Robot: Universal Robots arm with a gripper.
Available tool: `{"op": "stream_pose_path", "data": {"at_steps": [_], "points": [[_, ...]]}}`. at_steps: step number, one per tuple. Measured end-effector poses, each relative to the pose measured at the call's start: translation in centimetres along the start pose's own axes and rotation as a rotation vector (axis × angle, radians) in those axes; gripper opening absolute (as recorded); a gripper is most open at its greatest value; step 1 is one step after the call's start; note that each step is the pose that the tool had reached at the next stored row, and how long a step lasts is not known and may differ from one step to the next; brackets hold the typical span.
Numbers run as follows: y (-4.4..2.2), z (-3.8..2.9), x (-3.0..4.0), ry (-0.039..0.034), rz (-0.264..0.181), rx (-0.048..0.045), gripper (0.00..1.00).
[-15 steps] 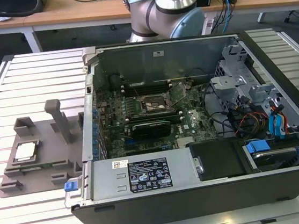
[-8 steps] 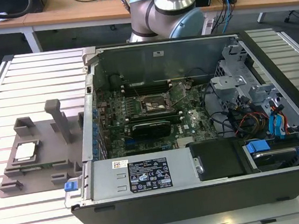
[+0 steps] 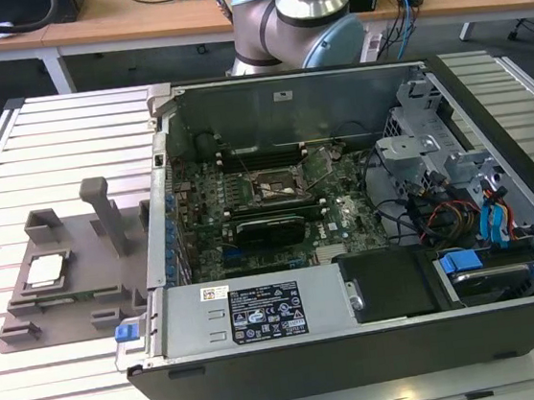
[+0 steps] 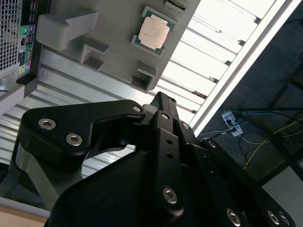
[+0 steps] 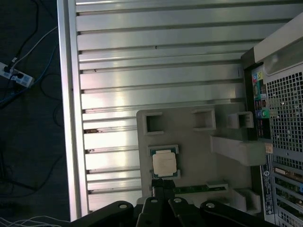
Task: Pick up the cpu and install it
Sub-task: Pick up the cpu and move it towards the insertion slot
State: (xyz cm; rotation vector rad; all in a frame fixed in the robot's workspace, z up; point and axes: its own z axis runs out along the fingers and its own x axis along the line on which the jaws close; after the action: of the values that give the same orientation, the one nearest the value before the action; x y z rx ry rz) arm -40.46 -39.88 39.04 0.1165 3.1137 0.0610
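Observation:
The cpu (image 3: 45, 271) is a small silvery square chip lying flat in a recess of the grey fixture plate (image 3: 83, 279), at the exterior view's left beside the open computer case (image 3: 361, 344). Both wrist views look down on the cpu (image 4: 154, 34) (image 5: 164, 163) from well above. My black gripper (image 5: 158, 182) (image 4: 161, 97) hangs high above the table, well away from the chip, its fingers together with nothing held. The dark socket frame (image 3: 275, 187) sits on the motherboard inside the case.
Upright posts (image 3: 104, 209) rise from the fixture plate near the cpu. Everything rests on a ribbed metal table (image 3: 57, 137). The arm's base (image 3: 299, 13) stands behind the case. Drive cages and cables (image 3: 450, 198) fill the case's right side. Floor cables (image 5: 19, 71) lie past the table edge.

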Motion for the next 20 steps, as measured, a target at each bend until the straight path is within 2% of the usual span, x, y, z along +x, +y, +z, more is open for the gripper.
{"op": "stream_pose_path", "data": {"at_steps": [5,6,7,8,9,10,11,12,16,17,18,19,20], "points": [[0.0,0.0,0.0,0.0,0.0,0.0001,0.11],[0.0,0.0,0.0,-0.0001,0.0,0.0001,0.17],[0.0,0.0,0.0,0.0001,0.0,0.0001,0.29],[0.0,0.0,0.0,0.0,0.0,0.0001,0.29],[0.0,0.0,0.0,0.0,0.0,0.0001,0.48],[0.0,0.0,0.0,0.0,0.0,0.0002,0.6],[0.0,0.0,0.0,0.0,0.0,0.0002,0.6],[0.0,0.0,0.0,0.0,0.0,0.0002,0.66],[0.0,0.01,0.0,-0.0001,0.0,0.0011,0.66],[0.02,0.01,0.0,-0.0005,0.0,0.0058,0.66],[0.0,0.03,0.0,-0.0014,-0.001,0.0206,0.66],[0.0,0.1,-0.05,-0.0018,-0.001,0.0251,0.66],[0.0,0.18,-0.09,-0.0014,-0.01,0.0257,0.66]]}}
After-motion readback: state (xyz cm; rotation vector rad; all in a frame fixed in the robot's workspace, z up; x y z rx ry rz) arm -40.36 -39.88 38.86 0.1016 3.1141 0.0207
